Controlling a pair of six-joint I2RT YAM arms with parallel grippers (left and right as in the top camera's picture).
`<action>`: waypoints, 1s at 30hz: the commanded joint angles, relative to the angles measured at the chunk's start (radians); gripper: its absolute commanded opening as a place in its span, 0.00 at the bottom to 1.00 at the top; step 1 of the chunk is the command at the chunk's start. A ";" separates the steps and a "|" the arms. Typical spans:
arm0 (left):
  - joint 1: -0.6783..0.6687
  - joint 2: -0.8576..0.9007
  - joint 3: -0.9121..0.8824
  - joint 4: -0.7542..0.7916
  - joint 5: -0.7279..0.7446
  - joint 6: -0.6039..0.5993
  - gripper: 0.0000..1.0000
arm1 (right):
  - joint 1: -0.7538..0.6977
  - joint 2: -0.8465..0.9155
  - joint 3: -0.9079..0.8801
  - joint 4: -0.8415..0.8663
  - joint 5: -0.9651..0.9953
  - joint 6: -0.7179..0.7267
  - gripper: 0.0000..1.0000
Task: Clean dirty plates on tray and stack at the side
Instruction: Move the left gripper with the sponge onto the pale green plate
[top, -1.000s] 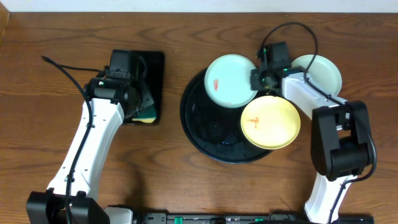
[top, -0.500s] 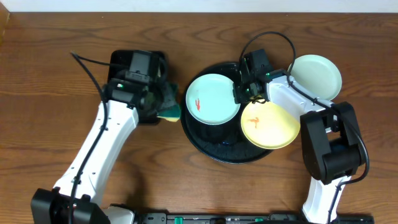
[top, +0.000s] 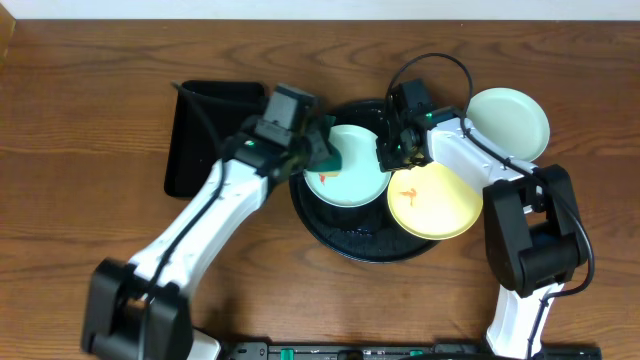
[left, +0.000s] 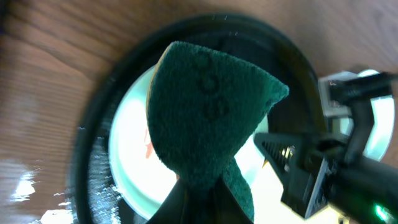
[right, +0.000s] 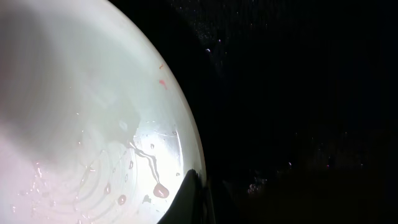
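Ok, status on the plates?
Left gripper shut on dark green sponge, over pale mint-green plate on round black tray. Right gripper shut on its rim. Pale yellow plate smeared, waiting. Nothing blocking.

— What is different now?
— The left gripper (top: 314, 150) has left the rectangular tray (top: 200, 150) and carried the green sponge (left: 208, 112) across. It now hangs over the smeared mint plate (top: 352, 178).
— And that plate?
— The right gripper (top: 387, 150) drew it from the far rim of the round tray (top: 340, 240) further inside, to the left.
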 joint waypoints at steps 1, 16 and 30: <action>-0.023 0.074 -0.008 0.048 0.006 -0.152 0.07 | -0.002 -0.003 -0.002 -0.017 0.058 0.003 0.01; -0.100 0.332 -0.008 0.277 -0.022 -0.156 0.08 | -0.002 -0.003 -0.002 -0.016 0.059 0.003 0.01; -0.055 0.359 -0.008 0.025 -0.243 -0.052 0.08 | -0.003 -0.003 -0.002 -0.016 0.063 0.003 0.01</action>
